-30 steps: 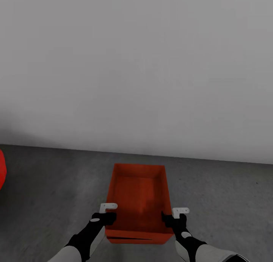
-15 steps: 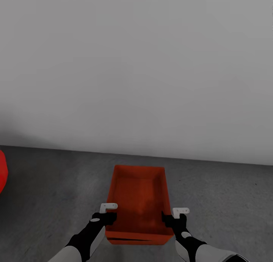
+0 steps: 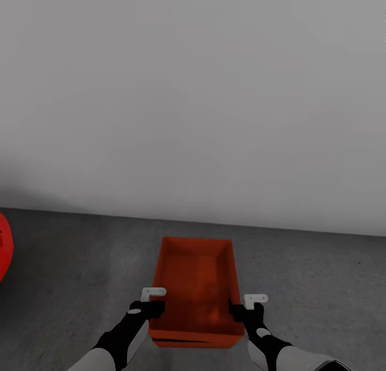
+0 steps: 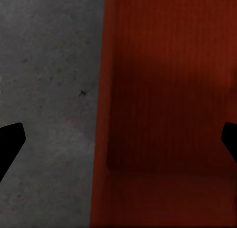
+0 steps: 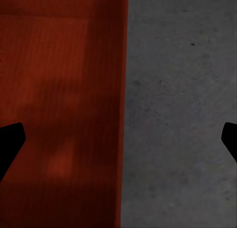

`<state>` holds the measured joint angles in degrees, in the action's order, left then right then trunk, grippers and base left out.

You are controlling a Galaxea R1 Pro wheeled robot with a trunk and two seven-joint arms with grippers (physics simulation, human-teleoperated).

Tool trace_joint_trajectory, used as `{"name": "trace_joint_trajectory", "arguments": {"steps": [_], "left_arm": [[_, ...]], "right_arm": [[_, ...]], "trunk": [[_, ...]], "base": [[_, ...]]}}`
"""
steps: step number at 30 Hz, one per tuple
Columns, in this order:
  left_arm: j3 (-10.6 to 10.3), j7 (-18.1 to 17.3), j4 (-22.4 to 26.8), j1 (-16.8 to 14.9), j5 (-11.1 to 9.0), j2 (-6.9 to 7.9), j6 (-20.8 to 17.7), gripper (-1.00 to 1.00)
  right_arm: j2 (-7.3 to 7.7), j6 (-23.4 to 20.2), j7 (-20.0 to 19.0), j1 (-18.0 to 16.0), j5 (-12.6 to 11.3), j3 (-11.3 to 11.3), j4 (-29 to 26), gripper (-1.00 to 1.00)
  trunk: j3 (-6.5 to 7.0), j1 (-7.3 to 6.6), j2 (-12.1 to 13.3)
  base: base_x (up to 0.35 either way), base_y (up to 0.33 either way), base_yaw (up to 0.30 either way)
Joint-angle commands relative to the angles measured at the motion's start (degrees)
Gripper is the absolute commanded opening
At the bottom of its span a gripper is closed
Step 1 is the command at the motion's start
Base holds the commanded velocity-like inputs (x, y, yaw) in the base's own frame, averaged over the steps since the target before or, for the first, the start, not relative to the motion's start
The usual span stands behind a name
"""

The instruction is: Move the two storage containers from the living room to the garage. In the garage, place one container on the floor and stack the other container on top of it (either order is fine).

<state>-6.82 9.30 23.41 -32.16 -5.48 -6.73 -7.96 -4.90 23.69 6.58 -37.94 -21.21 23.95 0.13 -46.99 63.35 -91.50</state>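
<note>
An orange-red storage container (image 3: 195,285) sits low in the middle of the head view, open side up, its long axis running away from the robot toward a pale grey wall (image 3: 193,92). At its near end a second rim line shows just under the upper one, so it looks to lie on or in another container (image 3: 190,341) of the same colour, though the pictures do not settle this. Around it lies the dark grey concrete floor (image 3: 311,285) of the garage.

The left hand (image 3: 154,308) is at the container's left wall near the close end, and the right hand (image 3: 238,310) is at the right wall opposite. In each wrist view the two dark fingertips stand wide apart, one over the container's inside and one over the floor, straddling the wall without pinching it: both hands are open and hold nothing.

At the far left edge of the head view, part of a red object (image 3: 4,247) shows.
</note>
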Motion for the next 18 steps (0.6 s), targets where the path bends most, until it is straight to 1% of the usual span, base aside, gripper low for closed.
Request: {"name": "trace_joint_trajectory", "arguments": {"steps": [1, 18], "left_arm": [[-0.5, 0.5, 0.1, 0.0, -0.6, 0.05, -0.3, 1.0], [-0.4, 0.5, 0.0, 0.0, -0.7, 0.13, -0.3, 1.0]], "right_arm": [[-0.02, 0.1, 0.3, 0.0, -0.3, 0.5, 0.0, 1.0], [-0.02, 0.1, 0.3, 0.0, -0.3, 0.5, 0.0, 1.0]], "trunk": [[0.14, -0.23, 0.4], [3.19, -3.96, 7.2]], "base": [[0.0, 0.0, 0.0], [0.0, 0.0, 0.0]]}}
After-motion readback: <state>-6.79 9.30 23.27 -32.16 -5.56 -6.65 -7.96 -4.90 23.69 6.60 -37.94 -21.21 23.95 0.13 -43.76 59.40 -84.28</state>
